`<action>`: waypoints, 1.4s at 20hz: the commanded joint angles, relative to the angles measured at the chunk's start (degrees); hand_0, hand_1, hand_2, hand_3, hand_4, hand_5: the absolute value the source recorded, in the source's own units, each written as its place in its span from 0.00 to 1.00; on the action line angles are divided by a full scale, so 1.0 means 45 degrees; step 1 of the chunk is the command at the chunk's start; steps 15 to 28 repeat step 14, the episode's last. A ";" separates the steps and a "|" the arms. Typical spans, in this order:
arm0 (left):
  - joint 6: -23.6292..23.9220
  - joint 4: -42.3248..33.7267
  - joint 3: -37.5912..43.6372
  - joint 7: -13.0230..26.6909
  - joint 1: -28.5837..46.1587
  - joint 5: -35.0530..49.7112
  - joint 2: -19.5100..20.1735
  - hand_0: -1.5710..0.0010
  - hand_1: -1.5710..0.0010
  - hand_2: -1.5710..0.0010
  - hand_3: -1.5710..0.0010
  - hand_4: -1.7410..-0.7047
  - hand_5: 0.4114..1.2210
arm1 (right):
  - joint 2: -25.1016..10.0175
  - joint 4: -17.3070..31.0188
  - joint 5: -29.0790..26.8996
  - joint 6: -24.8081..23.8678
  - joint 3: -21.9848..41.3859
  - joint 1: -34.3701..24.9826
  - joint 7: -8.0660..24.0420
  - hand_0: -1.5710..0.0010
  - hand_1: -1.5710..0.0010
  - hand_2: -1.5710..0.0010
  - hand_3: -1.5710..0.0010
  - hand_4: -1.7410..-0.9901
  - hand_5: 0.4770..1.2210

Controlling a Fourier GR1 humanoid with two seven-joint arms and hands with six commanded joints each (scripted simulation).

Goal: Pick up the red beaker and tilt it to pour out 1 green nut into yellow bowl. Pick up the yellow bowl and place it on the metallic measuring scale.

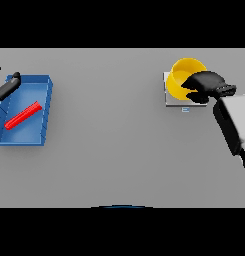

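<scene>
We are setting the yellow bowl (184,75) onto the metallic measuring scale (168,95), which is serving as our landmark at the far right of the grey table (114,150). The bowl is sitting over the scale's plate, covering most of it, though whether its base is fully resting there we cannot tell. Our right hand (206,86) is curling over the bowl's near-right rim, fingers wrapped on the wall. No green nut is showing inside the bowl from here.

Well apart from the scale, at the table's left edge, the red beaker (23,115) is lying on its side in a blue tray (44,110). Our left hand (7,86) is hovering at that tray's far-left corner with fingers mostly straight, gripping nothing.

To finish well, we judge we are needing to keep the bowl level and centred over the plate, ease the fingers off gently, and lift straight away so the rim is not dragged sideways off the scale.
</scene>
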 commanded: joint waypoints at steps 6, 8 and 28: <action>-0.0079 0.0129 -0.0022 -0.0043 -0.0124 -0.0059 -0.0024 1.00 1.00 1.00 1.00 0.98 0.37 | -0.0035 0.0286 0.0190 0.0327 0.0221 -0.0163 -0.0029 0.85 0.76 0.67 0.67 0.32 0.54; -0.0064 0.0179 0.0028 -0.0098 -0.0058 0.0008 -0.0069 1.00 1.00 1.00 1.00 0.98 0.36 | -0.0061 0.0275 0.0269 0.0201 0.0332 -0.0102 -0.0365 0.90 0.84 0.76 0.71 0.36 0.49; -0.0031 0.0102 0.0062 -0.0033 -0.0084 0.0017 0.0008 1.00 1.00 1.00 1.00 0.99 0.35 | -0.0136 0.0156 0.0156 0.0765 0.0249 -0.0032 0.0231 0.97 0.96 0.93 0.83 0.44 0.38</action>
